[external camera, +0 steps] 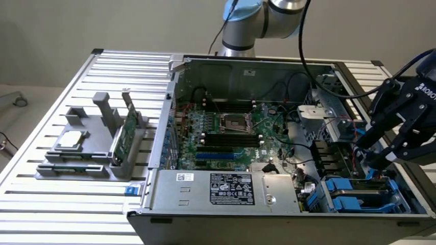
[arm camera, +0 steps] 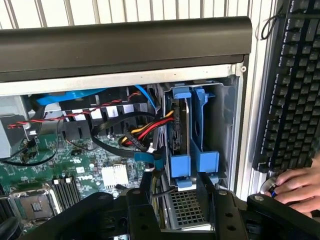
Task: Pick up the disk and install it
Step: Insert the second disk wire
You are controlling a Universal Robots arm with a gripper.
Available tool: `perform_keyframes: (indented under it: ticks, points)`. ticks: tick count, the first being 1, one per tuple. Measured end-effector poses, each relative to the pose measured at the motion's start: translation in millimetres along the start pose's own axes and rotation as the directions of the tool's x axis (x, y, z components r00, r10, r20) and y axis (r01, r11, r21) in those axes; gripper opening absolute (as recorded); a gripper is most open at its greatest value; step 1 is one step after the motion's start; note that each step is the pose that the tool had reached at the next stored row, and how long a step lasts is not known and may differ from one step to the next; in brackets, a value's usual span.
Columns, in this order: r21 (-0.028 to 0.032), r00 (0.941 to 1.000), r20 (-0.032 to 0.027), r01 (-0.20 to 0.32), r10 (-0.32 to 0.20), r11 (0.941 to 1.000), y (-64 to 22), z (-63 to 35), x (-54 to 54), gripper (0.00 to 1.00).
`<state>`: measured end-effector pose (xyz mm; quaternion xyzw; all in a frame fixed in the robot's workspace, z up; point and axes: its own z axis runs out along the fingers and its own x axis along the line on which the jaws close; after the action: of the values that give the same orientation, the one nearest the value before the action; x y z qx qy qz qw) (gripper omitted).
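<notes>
Pincer hovers over the drive bay, spread and holding nothing. The disk sits edge-on in its blue rails inside the bay. Best practice: press square along the rails, clear of the cables.

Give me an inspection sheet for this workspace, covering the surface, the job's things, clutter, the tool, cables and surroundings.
Surface: slatted metal table carrying an open computer case.
Job's things: the disk stands on edge between blue carrier rails in the drive bay at the case corner.
Clutter: a grey holder on the exterior view's left, with a green circuit card upright in it and a small silver chip lying flat.
Tool: the tool hangs over the drive bay; it is part open.
Cables: red, yellow and black wires bunch beside the disk; a black cable runs from the arm.
Surroundings: a keyboard beside the case, a person's hand near it.
</notes>
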<state>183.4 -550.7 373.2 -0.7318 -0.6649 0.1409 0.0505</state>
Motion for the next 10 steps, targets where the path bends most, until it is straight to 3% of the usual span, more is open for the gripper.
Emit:
perform_keyframes:
  ticks: [10]
  points:
    - [-0.0004,1.0,0.0,0.0,0.0,1.0,-0.2,2.0,9.5,0.48]
